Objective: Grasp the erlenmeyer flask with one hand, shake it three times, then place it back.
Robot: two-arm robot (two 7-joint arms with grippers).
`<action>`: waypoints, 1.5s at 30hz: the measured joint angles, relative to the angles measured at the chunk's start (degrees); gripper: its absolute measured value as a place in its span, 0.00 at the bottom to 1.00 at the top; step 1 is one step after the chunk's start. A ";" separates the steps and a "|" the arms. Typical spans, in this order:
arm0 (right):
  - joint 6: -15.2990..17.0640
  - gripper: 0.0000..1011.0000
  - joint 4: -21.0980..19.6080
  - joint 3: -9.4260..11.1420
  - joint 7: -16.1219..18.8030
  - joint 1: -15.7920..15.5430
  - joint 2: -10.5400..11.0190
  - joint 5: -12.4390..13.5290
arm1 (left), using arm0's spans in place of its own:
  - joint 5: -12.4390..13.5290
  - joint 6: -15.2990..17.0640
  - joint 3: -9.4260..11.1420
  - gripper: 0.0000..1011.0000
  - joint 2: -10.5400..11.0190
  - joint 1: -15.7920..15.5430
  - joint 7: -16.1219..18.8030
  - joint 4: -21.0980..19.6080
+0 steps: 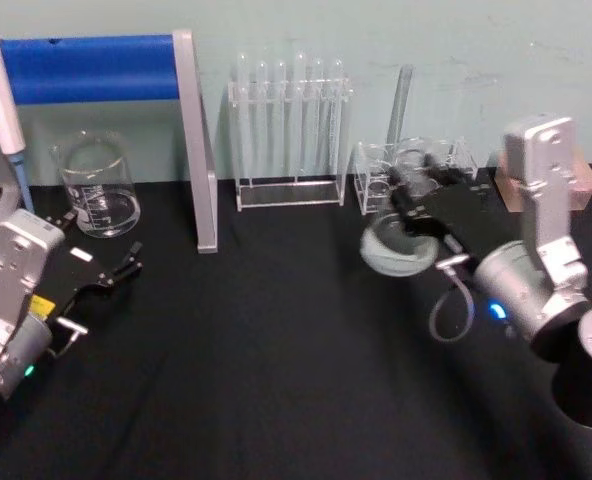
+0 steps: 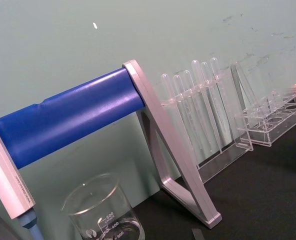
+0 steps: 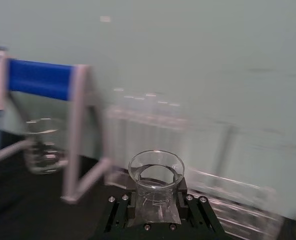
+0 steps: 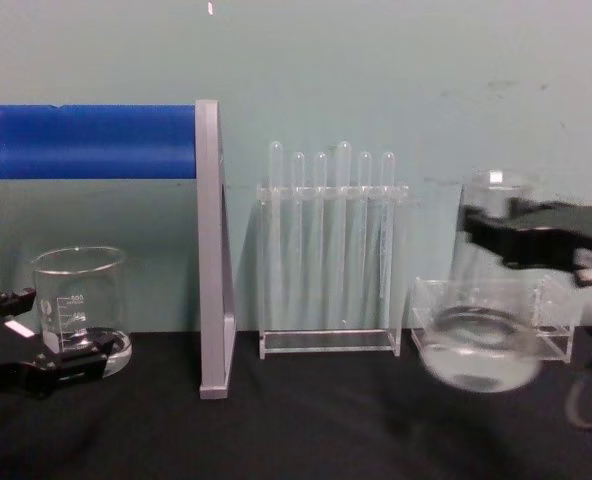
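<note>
hand: right gripper (image 1: 416,195) reaches in from the right, at the far right of the table, jaws pinched narrow on the neck of the erlenmeyer flask (image 1: 396,250).
grip: black fingers (image 4: 521,238) clamp the neck just under the flared lip; in the right wrist view the lip opens round above the gripper body.
flask: tilted, its wide base swung toward the near left and the neck running up into the gripper; i cannot tell whether the base touches the table.
just behind: low clear acrylic rack (image 1: 374,178), right at the far side of the flask.
left of it: test tube rack (image 1: 288,130) standing upright with a row of tubes, apart from the flask.
farther left: stand with a blue bar (image 1: 86,68) and grey legs.
far left: glass beaker (image 1: 98,185), upright on the black table (image 1: 276,380).
other arm: left gripper (image 1: 126,265) sits low at the near left, fingers spread, just near of the beaker and holding nothing.
</note>
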 joint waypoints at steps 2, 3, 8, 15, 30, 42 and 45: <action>-0.10 0.45 0.46 -1.07 1.68 0.63 -0.24 0.03 | 0.00 0.00 0.00 0.99 0.00 0.00 0.00 0.00; -0.17 0.45 0.68 -1.66 2.51 0.96 -0.31 0.06 | 0.00 0.00 0.00 0.99 0.00 0.00 0.00 0.00; -0.64 0.45 2.20 -5.40 7.61 3.01 -0.75 0.62 | 0.01 0.00 0.00 0.99 0.00 0.00 0.00 0.00; -0.87 0.45 3.08 -7.74 9.71 4.23 -0.82 1.60 | 0.00 0.00 0.00 0.99 0.00 0.00 0.00 0.00; -0.28 0.45 -1.25 0.41 0.50 -1.07 0.78 0.95 | 0.00 0.00 0.00 0.99 0.00 0.00 0.00 0.00; 0.96 0.45 -5.18 7.39 -5.78 -5.87 0.14 -1.80 | 0.01 0.00 0.00 0.99 0.00 0.00 0.00 0.00; 1.09 0.45 -5.18 7.45 -5.67 -5.82 -0.23 -2.39 | 0.01 0.00 0.00 0.99 0.00 0.00 0.00 0.00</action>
